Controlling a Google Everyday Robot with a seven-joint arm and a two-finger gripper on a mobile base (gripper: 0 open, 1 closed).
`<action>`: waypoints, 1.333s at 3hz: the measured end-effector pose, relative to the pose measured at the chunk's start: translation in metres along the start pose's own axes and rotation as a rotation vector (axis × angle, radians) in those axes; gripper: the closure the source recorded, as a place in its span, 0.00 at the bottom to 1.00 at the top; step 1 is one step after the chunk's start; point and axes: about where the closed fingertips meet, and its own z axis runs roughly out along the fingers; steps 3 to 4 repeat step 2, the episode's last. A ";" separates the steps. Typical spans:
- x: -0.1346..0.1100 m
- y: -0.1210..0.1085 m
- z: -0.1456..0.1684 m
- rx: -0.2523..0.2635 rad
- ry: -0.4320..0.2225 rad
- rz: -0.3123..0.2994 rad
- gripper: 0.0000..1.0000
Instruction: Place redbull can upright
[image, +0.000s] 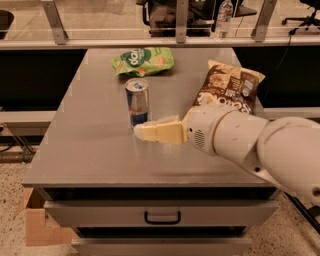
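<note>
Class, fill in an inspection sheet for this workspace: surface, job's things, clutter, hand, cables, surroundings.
Surface: grey table top, flat, no spills seen.
Job's things: can standing upright near the table's middle.
Clutter: green snack bag behind the can; brown chip bag on the picture's right.
Hand: hand low over the table, just in front of the can, not around it.
Cables: thin dark cord behind the table at right.
Surroundings: drawer under the top; cardboard box on the floor; bottle at the back.

Grey metal worktop (75, 150) over a drawer with black handle (162, 217); speckled floor (10, 220), cardboard box (37, 225) at left; railing (100, 42) behind. Claw (141, 132) above worktop's middle.
</note>
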 end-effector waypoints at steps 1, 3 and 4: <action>-0.015 0.017 -0.020 0.034 0.049 -0.063 0.00; -0.015 0.017 -0.020 0.034 0.049 -0.063 0.00; -0.015 0.017 -0.020 0.034 0.049 -0.063 0.00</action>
